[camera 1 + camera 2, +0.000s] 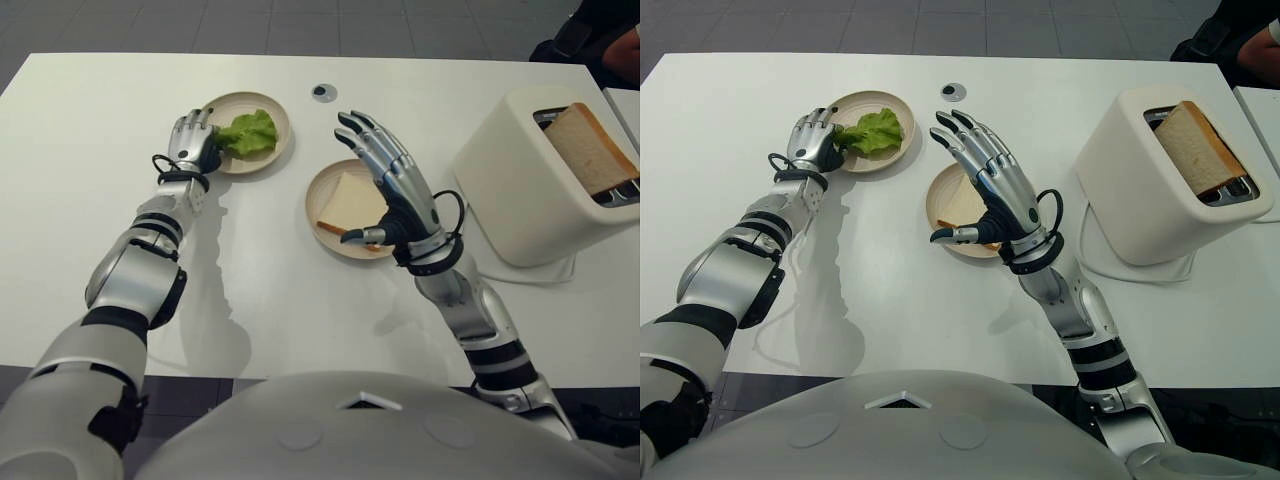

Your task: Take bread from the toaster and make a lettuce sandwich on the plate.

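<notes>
A green lettuce leaf (248, 132) lies on a beige plate (270, 105) at the back left. My left hand (192, 142) rests at that plate's left rim, fingers open beside the leaf's left edge. A second beige plate (322, 185) in the middle holds one slice of bread (352, 196). My right hand (395, 185) hovers over this plate's right side, fingers spread and open, holding nothing. The cream toaster (515, 195) stands on the right with a slice of bread (592, 148) sticking out of its slot.
A small dark round disc (323, 92) sits in the white table (90, 120) behind the plates. Another white surface (626, 100) adjoins the far right. The table's front edge runs just before my arms.
</notes>
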You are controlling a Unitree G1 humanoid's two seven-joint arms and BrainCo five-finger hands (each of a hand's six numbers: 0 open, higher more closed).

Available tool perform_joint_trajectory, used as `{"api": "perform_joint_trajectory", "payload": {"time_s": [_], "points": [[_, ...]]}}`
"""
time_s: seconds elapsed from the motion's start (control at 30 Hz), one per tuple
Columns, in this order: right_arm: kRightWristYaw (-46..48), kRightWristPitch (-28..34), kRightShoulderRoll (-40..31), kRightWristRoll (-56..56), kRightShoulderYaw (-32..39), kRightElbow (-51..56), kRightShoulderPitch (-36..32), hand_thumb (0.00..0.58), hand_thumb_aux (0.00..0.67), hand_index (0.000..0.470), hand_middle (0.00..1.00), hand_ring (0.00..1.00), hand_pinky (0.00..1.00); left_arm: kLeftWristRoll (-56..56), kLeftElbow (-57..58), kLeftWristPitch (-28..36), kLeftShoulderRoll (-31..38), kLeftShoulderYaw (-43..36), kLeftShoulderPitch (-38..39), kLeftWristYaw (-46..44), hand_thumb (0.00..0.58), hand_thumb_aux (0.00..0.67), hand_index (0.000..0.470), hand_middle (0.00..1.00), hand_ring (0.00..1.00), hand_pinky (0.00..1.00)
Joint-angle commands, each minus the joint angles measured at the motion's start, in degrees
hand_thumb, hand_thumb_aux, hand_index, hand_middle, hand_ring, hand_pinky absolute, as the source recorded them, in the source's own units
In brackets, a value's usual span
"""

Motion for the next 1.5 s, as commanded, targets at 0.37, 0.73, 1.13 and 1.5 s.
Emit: {"api": "perform_joint_trajectory", "payload": {"time_s": [0.37, 0.73, 1.13, 1.5], "points": [[-0.67, -0.51, 0.57, 5.29, -7.6, -0.84, -0.36, 0.0, 0.0, 0.0, 0.0, 0.0, 0.0, -17.13, -22.56, -26.04, -7.65, 4.65, 13.33, -14.79, 0.58, 0.67, 0.47, 0.0, 0.0, 0.0], [-0.87, -0.46, -1.69, 6.35, -15.62, -1.12, -1.17, 0.0, 0.0, 0.0, 0.0, 0.0, 0.0, -11.7, -28.84, -24.89, -9.82, -3.82, 22.75, -23.79, 0.58, 0.67, 0.47, 0.0, 0.0, 0.0], [4.46, 9.18, -13.73, 11.17, -49.28, -9.29, 5.37, 0.0, 0.0, 0.0, 0.0, 0.0, 0.0, -7.39, -37.39, -21.19, -5.4, -4.09, 23.44, -23.36, 0.0, 0.0, 0.0, 0.0, 0.0, 0.0], [10.64, 16.75, -19.9, 4.52, -46.1, 11.52, 15.22, 0.0, 0.0, 0.0, 0.0, 0.0, 0.0, -7.98, -46.44, -18.07, -2.41, -0.98, 27.15, -23.77, 0.0, 0.0, 0.0, 0.0, 0.0, 0.0]]}}
